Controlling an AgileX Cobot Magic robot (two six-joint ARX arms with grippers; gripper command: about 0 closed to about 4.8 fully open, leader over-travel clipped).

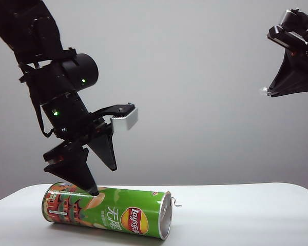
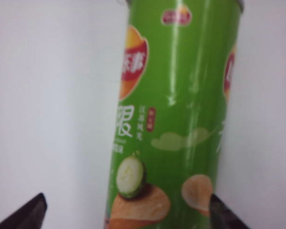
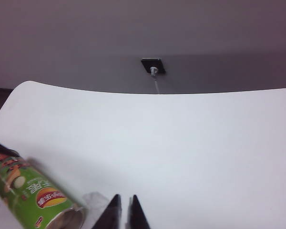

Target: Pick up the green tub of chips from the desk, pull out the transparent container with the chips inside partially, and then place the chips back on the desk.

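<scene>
The green tub of chips (image 1: pixel 108 212) lies on its side on the white desk (image 1: pixel 246 215), its silver-rimmed mouth facing right. My left gripper (image 1: pixel 103 180) hangs just above the tub's left part, open wide, with one fingertip down at the tub's top. In the left wrist view the tub (image 2: pixel 176 119) fills the middle, with the left gripper (image 2: pixel 126 210) spread around its lower end. A bit of clear plastic (image 3: pixel 95 200), perhaps the transparent container, shows at the tub's (image 3: pixel 33 195) mouth. The chips are hidden. My right gripper (image 1: pixel 267 92) is high at the right, shut on a small bit of clear plastic.
A dark wall socket with a white plug and cable (image 3: pixel 152 66) sits behind the desk's (image 3: pixel 181 143) far edge. The desk's rounded corner lies at the far left in the right wrist view. A plain grey wall stands behind.
</scene>
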